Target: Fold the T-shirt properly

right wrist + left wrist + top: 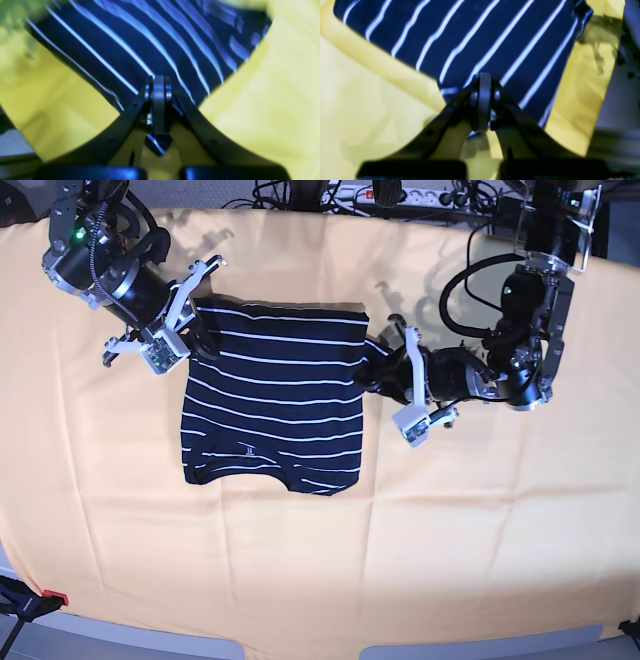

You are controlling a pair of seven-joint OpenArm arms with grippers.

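The T-shirt (pixel 275 395) is seen in the base view near the middle of the pale yellow bench (pixel 300 565), dark navy in ground and crossed by thin white stripes. Its upper part is raised between the two arms, and its lower part is spread on the bench toward the viewer, where a wavy lower edge is shown. The upper edge is stretched across from one arm to the other. The left arm (pixel 500 345) is located on the right of the base view, and its fingers (pixel 368 385) are brought together at the side of the garment. The right arm (pixel 115 270) is located on the left, and its fingers (pixel 211 353) are likewise closed at the opposite side. In the left wrist view, the fingers are pressed together over a corner of the striped cloth, by which the garment is gripped. In the right wrist view, the closed fingers are clamped on another corner, and a small flap of cloth is exposed beneath them. Parts of both wrist views are blurred.
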